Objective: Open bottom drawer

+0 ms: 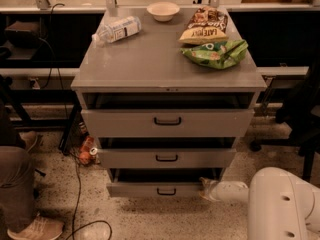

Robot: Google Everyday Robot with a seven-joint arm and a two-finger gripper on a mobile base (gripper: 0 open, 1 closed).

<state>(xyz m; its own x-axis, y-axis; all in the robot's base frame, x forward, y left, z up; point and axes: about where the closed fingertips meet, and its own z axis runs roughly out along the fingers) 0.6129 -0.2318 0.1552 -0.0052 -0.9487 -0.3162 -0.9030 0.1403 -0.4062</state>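
The grey metal cabinet stands in the middle of the view with its three drawers each pulled out a little. The bottom drawer is the lowest one, with a plain grey front and a small black loop handle; a dark gap shows above its front. My gripper sits at the right end of that drawer front, touching or very close to its corner. The white arm reaches in from the lower right.
On the cabinet top lie a plastic bottle, a white bowl and two snack bags. A person's leg and shoe stand at the lower left. Cables trail over the speckled floor, with small orange items by the cabinet's left foot.
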